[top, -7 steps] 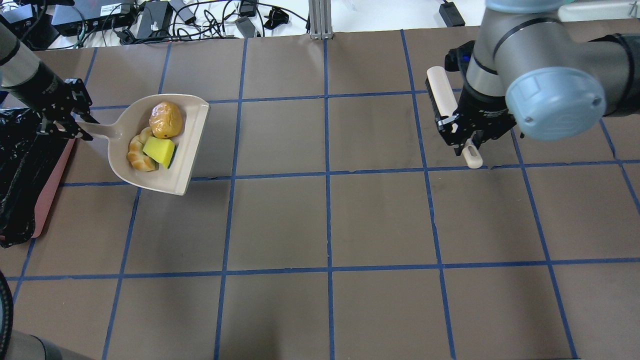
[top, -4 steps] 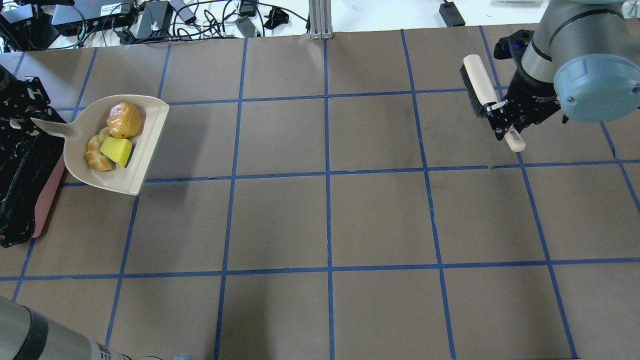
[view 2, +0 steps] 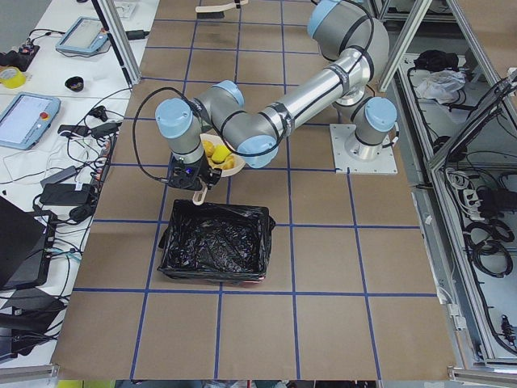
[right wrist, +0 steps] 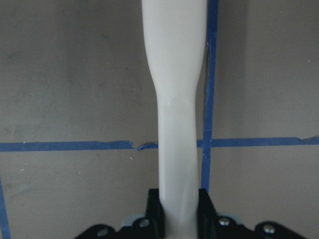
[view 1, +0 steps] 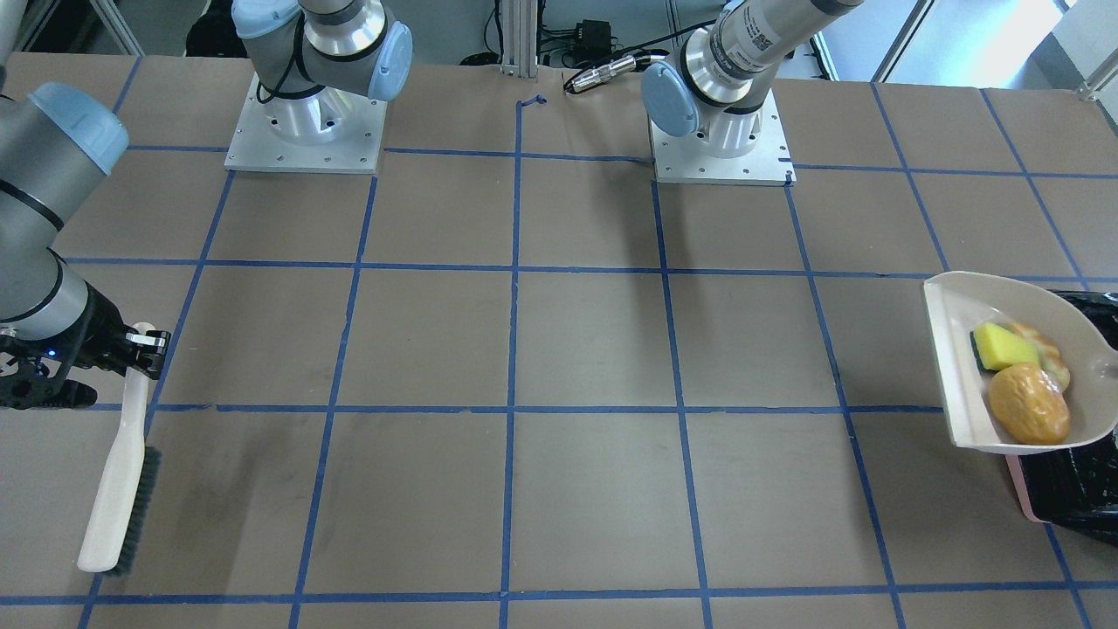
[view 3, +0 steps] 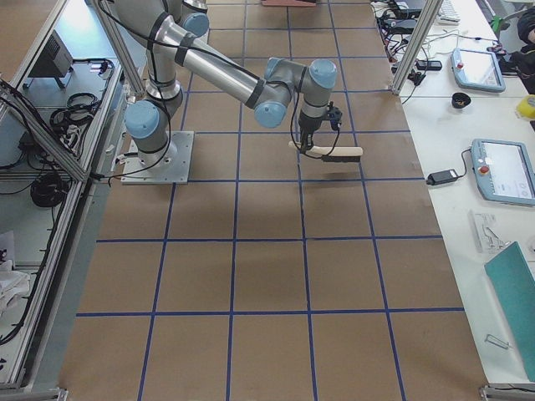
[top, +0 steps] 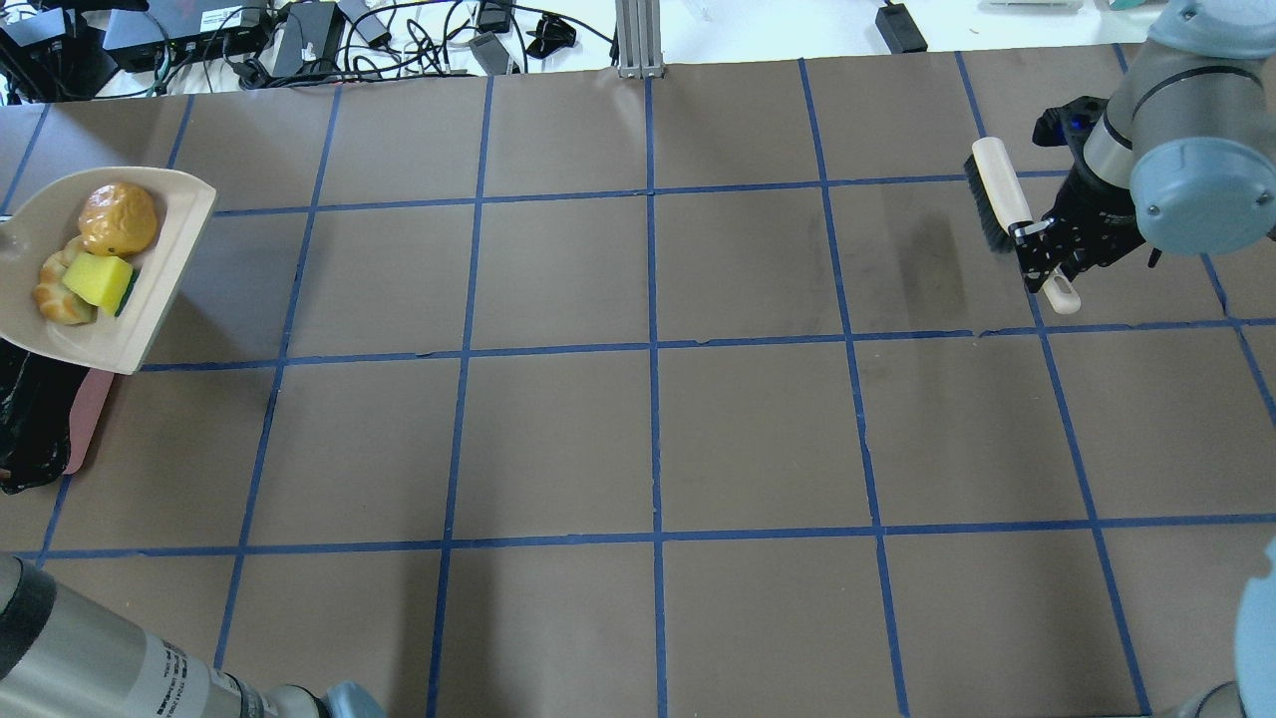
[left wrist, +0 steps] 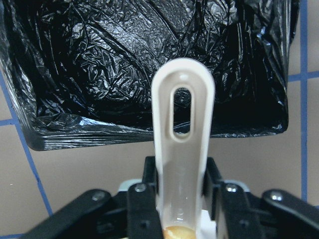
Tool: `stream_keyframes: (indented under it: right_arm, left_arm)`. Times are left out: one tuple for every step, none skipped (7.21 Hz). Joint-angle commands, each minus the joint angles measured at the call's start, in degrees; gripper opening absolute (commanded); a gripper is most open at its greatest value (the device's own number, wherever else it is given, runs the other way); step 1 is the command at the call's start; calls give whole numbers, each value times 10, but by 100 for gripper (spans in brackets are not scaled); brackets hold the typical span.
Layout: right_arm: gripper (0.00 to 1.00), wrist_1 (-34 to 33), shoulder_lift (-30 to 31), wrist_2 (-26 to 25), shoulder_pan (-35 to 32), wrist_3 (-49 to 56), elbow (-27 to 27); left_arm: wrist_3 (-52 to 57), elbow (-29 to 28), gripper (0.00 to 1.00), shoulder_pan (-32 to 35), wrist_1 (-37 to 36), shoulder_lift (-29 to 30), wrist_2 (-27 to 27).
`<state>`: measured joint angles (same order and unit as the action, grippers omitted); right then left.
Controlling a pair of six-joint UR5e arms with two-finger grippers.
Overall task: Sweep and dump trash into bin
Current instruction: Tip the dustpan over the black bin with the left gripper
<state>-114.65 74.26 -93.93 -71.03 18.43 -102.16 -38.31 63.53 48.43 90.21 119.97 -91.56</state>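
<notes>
Overhead exterior view: the beige dustpan (top: pixel 167 274) sits at the table's left edge. All three bits of trash are in it: the glossy orange-yellow lump (top: pixel 118 219) toward the far side, the yellow-green sponge wedge (top: pixel 98 279) just beside it, and the tan croissant piece (top: pixel 55 301) tucked against the sponge. From where I stand the pan overlaps the far corner of the pink bin (top: pixel 88 414), whose black bag lining (view 2: pixel 214 246) is crinkled and shiny.

On the left wrist camera, the left gripper (left wrist: pixel 179 199) has its jaws pinched on the dustpan's long handle (left wrist: pixel 182 144). The slotted end of the handle points out over the bin's open mouth. Nothing has gone into the bag that I can see.

Over on the other side, the right gripper (right wrist: pixel 178 219) has its jaws clamped on the handle of the hand brush (view 1: pixel 118 489). The brush lies roughly level with its dark bristles to one side. Its shadow falls apart from it on the brown table (top: pixel 658 439), well away from the dustpan.
</notes>
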Motion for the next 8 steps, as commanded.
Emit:
stream_keyframes:
  right_arm:
    - [0,-46,-4,3,12,-1,-28]
    - [0,-50,-16,5,12,-1,-30]
    - [0,-75,-34,4,12,5,-30]
    - [0,-78,-39,4,12,3,-31]
    - [0,-78,-40,4,12,4,-31]
    - [0,-78,-40,3,12,4,-31]
    - [0,-77,-40,1,12,0,-31]
    - [9,-78,-40,1,12,-1,-31]
  left_arm:
    - [62,-39,0,-53,-4,27,-25]
    - [79,-71,0,-69,-5,46,-34]
    - [86,-99,0,-83,-5,64,-37]
    - [87,-127,0,-91,-5,81,-38]
    - [87,-159,0,-94,-5,99,-38]
    - [87,-186,0,-98,-4,117,-38]
    - [87,-209,0,-101,-5,134,-38]
    - [92,-234,0,-107,-6,154,-41]
